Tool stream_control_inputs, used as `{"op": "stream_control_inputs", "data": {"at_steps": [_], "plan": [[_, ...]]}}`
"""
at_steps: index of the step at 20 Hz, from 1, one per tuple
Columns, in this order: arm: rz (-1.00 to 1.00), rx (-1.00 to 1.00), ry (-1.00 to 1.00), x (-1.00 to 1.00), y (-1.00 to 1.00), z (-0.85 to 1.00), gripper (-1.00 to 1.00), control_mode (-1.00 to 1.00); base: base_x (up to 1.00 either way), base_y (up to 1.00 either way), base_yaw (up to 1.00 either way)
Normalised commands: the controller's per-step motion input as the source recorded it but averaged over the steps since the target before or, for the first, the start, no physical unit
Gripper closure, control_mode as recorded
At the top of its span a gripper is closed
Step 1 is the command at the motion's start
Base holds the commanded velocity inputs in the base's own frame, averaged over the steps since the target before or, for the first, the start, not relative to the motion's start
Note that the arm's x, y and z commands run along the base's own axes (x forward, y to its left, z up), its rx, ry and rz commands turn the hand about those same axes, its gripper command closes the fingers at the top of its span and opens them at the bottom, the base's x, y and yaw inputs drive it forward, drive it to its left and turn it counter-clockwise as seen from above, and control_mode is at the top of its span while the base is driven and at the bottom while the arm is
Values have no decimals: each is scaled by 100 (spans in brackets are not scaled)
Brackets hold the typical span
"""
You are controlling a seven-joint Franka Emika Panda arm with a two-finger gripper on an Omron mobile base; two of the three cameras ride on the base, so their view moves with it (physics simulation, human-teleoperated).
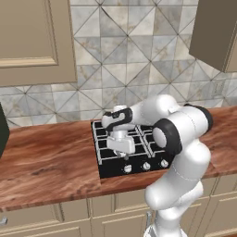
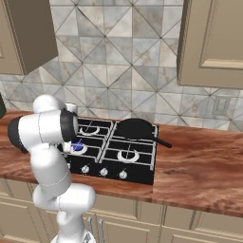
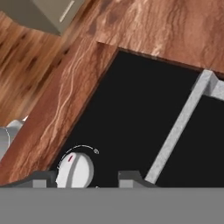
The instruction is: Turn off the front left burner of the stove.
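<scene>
The white arm rises from its base, bends at a dark elbow joint and reaches forward and down. Its hand (image 1: 121, 147) points downward, low. In the hand view the two dark fingertips (image 3: 131, 178) seem parted, though barely visible.

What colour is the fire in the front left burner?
Blue. The front left burner glows blue in its centre, seen best in the right base view.

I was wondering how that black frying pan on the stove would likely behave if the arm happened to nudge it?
The frying pan sits on wire grates over the stove, so it would probably slide or rock rather than hold firm. Its long handle juts toward the counter, so a push there would likely spin it. It looks rigid and fairly heavy, unlikely to tip.
</scene>
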Motion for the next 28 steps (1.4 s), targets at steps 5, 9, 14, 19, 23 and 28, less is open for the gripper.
{"op": "stream_control_inputs", "data": {"at_steps": [5, 9, 14, 19, 23, 28], "plan": [[0, -13, 0, -79, -28, -69, -100, -100, 0, 0, 0], [0, -7, 0, -99, -54, -74, -100, -100, 0, 0, 0], [0, -4, -1, -91, -52, -83, -100, -100, 0, 0, 0], [0, -1, -1, -97, -50, -83, -100, -100, 0, 0, 0], [0, 0, 0, -85, -32, -46, -100, -100, 0, 0, 0], [0, 0, -3, -75, -32, -4, -100, -100, 0, 0, 0]]}}
